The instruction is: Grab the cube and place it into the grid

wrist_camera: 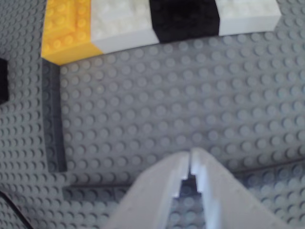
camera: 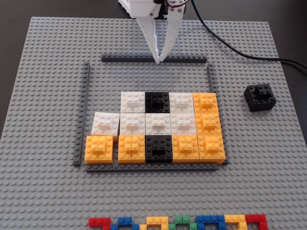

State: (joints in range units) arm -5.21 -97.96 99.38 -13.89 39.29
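The cube [camera: 260,97] is a small black studded block with a raised square on top. It stands alone on the grey baseplate, right of the grid [camera: 158,129]. The grid is an array of white, orange and black blocks framed by thin dark grey strips; its upper left cell is bare. My white gripper [camera: 159,61] is shut and empty, its tips over the grid's far strip [camera: 153,59], well left of the cube. In the wrist view the shut tips [wrist_camera: 189,155] hang over the strip, with the grid's far row [wrist_camera: 162,21] at the top and a black block [wrist_camera: 2,78] at the left edge.
A row of small multicoloured bricks [camera: 177,222] lies along the baseplate's near edge. A black cable [camera: 240,50] runs from the arm across the far right of the baseplate [camera: 43,191].
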